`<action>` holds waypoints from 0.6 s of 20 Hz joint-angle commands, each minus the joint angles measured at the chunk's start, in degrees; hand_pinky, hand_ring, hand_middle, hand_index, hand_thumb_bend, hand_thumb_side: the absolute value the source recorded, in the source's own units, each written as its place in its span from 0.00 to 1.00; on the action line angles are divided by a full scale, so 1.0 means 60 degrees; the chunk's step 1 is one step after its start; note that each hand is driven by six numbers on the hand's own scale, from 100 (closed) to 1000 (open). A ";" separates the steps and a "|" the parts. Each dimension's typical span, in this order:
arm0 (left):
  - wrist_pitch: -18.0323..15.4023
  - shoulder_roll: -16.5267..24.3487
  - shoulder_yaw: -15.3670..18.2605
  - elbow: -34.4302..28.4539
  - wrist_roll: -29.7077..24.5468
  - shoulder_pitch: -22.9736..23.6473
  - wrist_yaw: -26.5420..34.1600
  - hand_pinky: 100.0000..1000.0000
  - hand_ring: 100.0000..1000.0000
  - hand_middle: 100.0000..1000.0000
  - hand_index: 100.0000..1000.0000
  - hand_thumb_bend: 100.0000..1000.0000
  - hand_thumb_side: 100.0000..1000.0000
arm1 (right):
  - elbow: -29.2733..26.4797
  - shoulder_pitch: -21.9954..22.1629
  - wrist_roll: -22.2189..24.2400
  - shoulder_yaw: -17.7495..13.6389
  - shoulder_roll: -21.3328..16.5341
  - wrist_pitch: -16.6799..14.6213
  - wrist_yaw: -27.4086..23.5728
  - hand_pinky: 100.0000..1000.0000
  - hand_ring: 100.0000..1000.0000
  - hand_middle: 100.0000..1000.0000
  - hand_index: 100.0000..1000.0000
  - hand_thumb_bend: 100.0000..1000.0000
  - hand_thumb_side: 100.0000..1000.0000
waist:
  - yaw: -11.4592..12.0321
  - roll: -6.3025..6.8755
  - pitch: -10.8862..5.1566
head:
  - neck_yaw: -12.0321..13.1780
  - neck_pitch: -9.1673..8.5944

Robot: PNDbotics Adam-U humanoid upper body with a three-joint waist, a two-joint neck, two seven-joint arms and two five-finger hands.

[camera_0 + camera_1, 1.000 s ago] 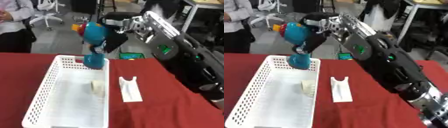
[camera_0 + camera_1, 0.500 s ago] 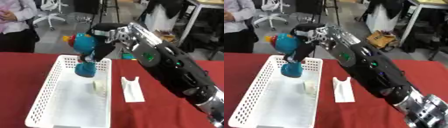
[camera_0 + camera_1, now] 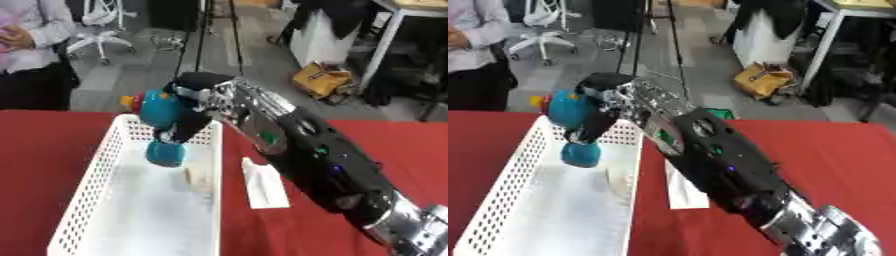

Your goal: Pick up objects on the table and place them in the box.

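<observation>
Rt hand curled round teal toy, held over far end of white basket, toy's base well above basket floor. Pale small item inside basket, right wall. White flat piece on red table, right of basket

Illumination is even and moderately bright, apparently from overhead, with soft, faint shadows only under the white slip on the red table and inside the box. Both views are soft throughout; the right hand and the teal toy show motion smear, and the box holes blur toward the lower edge. The black arm carries small glints, and the background floor is pale and washed out.
</observation>
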 commanded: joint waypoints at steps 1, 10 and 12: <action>-0.0026 0.0004 -0.0044 -0.0099 -0.0037 -0.0136 -0.0027 0.55 0.44 0.52 0.59 0.00 0.82 | 0.0032 -0.0153 -0.0375 -0.0118 -0.0024 -0.0165 0.0407 0.10 0.31 0.22 0.44 0.00 0.50 | 0.0019 0.0077 -0.0147 | 0.0016 -0.0137; -0.0062 -0.0024 -0.0041 -0.0099 -0.0082 -0.0144 -0.0092 0.55 0.44 0.52 0.59 0.00 0.82 | 0.0223 0.0016 -0.0334 -0.0033 0.0095 -0.0772 0.0872 0.40 0.49 0.41 0.68 0.10 0.70 | 0.0040 0.0107 -0.0105 | 0.0097 -0.0229; -0.0065 -0.0016 -0.0043 -0.0099 -0.0093 -0.0145 -0.0102 0.55 0.44 0.52 0.59 0.00 0.82 | 0.0251 0.0032 -0.0237 -0.0029 0.0096 -0.0890 0.0907 0.49 0.55 0.47 0.73 0.20 0.74 | 0.0027 0.0110 -0.0097 | 0.0122 -0.0225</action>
